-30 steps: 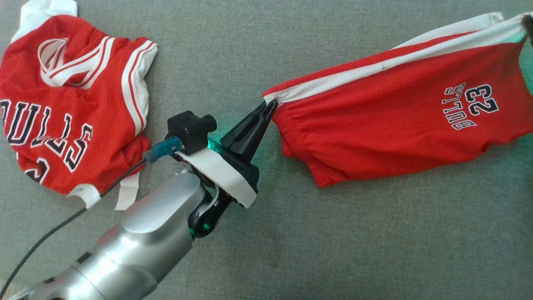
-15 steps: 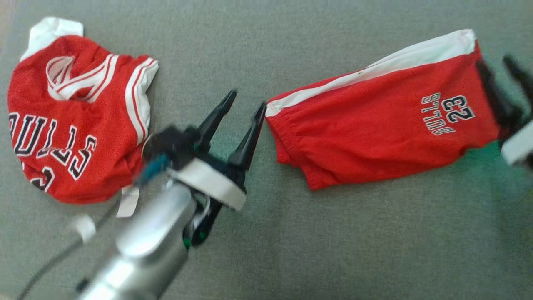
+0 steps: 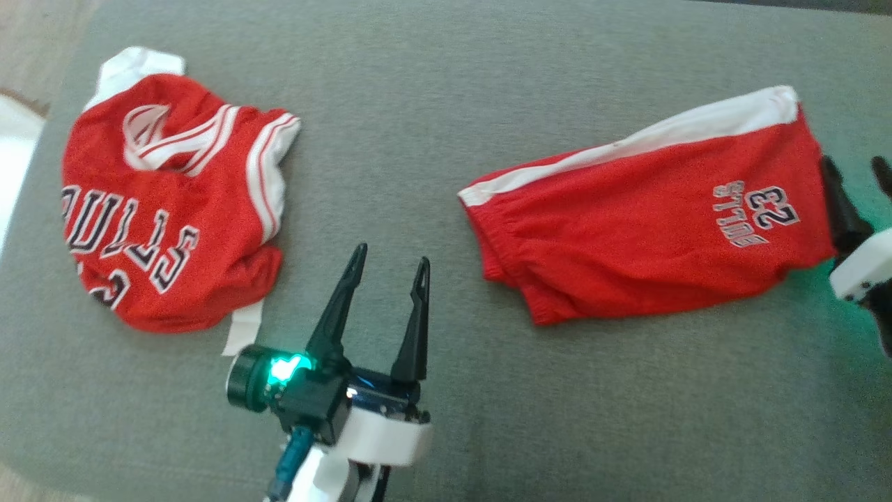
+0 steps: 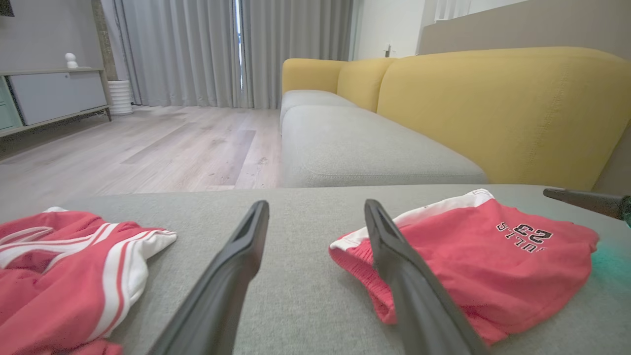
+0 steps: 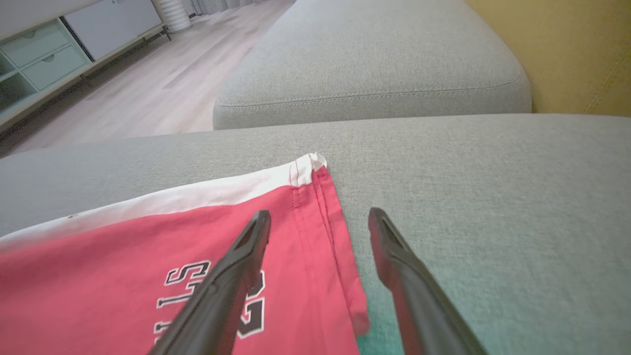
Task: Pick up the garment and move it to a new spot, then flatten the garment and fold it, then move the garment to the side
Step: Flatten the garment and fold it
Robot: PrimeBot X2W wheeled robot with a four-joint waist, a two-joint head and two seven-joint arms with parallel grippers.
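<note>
Both grippers have let go. A second ago the left gripper [image 3: 391, 253] was clamped on the waistband corner of the red shorts [image 3: 648, 223], which were stretched taut toward the right edge of the frame. Now its two dark fingers stand spread and empty at the lower middle of the head view, drawn back and apart from the waistband. The whole picture has also shifted, so the camera has moved.

The shorts lie flat on the grey cushion [image 3: 446, 104] at the right centre of the frame, white side stripe along the upper edge and the number print near the right end. The right gripper [image 3: 853, 164] shows at the right edge, fingers parted, just beside the leg hem. In the right wrist view that gripper [image 5: 319, 213] straddles the hem: one finger is over the print on the shorts [image 5: 148, 256], the other over bare cushion; whether they touch the cloth I cannot tell.

In the left wrist view the left gripper [image 4: 316, 203] points between the shorts [image 4: 468, 246] and a crumpled red jersey [image 4: 64, 266]. The jersey [image 3: 174, 230] sits at the upper left of the head view, as before
</note>
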